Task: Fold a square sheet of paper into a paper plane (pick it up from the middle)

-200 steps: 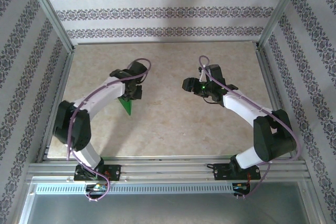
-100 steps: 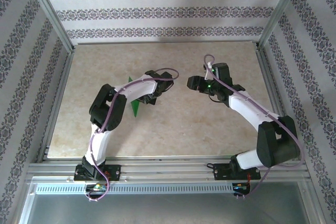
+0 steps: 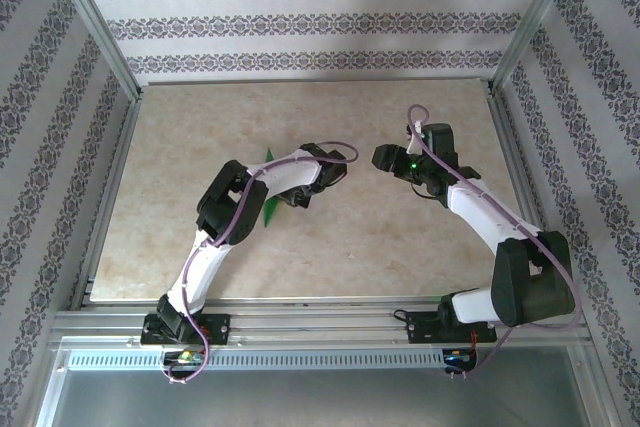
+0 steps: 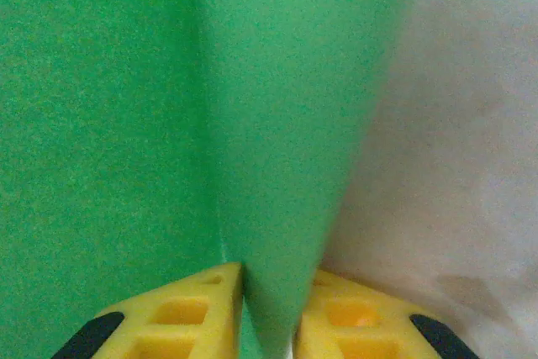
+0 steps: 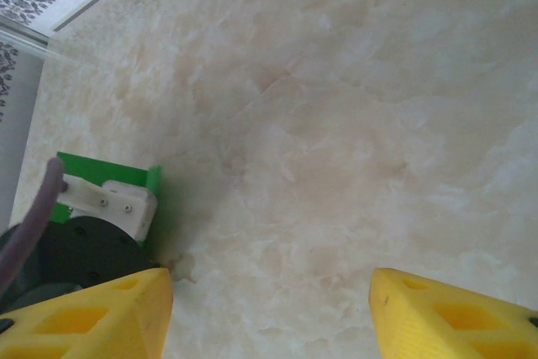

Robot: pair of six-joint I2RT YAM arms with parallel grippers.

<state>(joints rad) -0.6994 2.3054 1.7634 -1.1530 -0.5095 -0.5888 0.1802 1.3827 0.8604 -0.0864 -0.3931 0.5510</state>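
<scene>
The green sheet of paper (image 3: 270, 210) is folded to a narrow pointed shape like a paper plane and lies under my left arm near the table's middle, one tip poking out behind the arm. In the left wrist view the paper (image 4: 126, 124) has a raised centre crease that stands between the yellow fingers (image 4: 193, 313), and my left gripper (image 4: 269, 313) is part open around that crease. My right gripper (image 3: 383, 158) hovers open just right of the left wrist, with bare table between its fingers (image 5: 109, 313). An edge of the green paper (image 5: 113, 172) shows at the left of the right wrist view.
The table (image 3: 420, 247) is a pale marbled slab with metal rails along its sides and patterned walls around it. The left arm's wrist and cable (image 5: 76, 241) sit close to my right gripper's left finger. Open surface lies to the front and right.
My left arm has swung right towards the table's middle, taking the green paper along. My right gripper has drifted a little to the right, its jaws as wide as before.
</scene>
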